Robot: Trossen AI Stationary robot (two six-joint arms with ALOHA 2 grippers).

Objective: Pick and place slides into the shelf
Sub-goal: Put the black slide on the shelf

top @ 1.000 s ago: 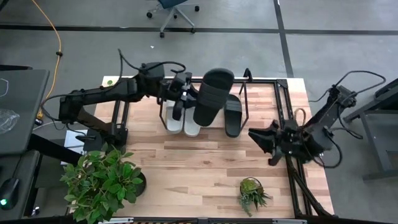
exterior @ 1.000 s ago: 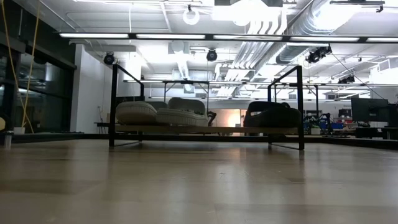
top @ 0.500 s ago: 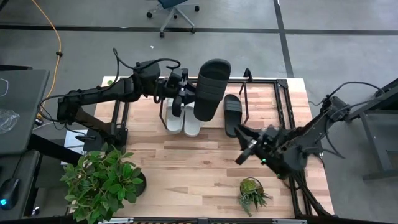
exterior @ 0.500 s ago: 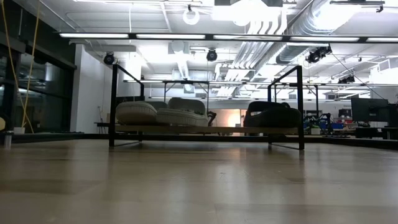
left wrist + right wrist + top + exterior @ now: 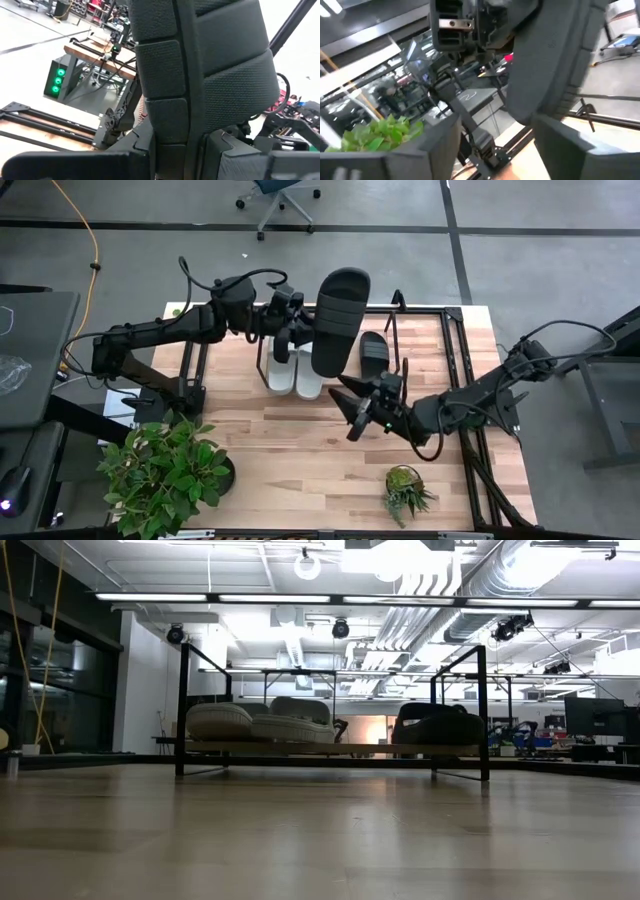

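A black slide (image 5: 338, 320) hangs lifted over the shelf (image 5: 455, 315), with my left gripper (image 5: 303, 332) shut on it from the table's left; it fills the left wrist view (image 5: 200, 75). A light grey pair (image 5: 295, 372) and a second black slide (image 5: 372, 360) lie flat on the shelf's wood base, also in the low view (image 5: 260, 722) (image 5: 435, 725). My right gripper (image 5: 348, 412) stands open just near of the shelf, pointing toward the held slide (image 5: 555, 60) and touching nothing. My left gripper pinches the black slide between its two fingers at its left long side (image 5: 314, 330), about mid-length. The fingers (image 5: 75, 165) come level from the table's left and lie across the slide. The slide is lifted clear above the shelf, its length running far to near.
A large potted plant (image 5: 165, 470) stands at the near left corner and a small one (image 5: 405, 492) at the near right. The shelf's black uprights (image 5: 483, 710) rise around the slides. Bare wood lies between shelf and plants.
My right gripper has swept from the table's right edge toward the left, along the near side of the shelf, and now stands close below the held black slide. My left gripper has rolled a little, and the slide has turned slightly with it.
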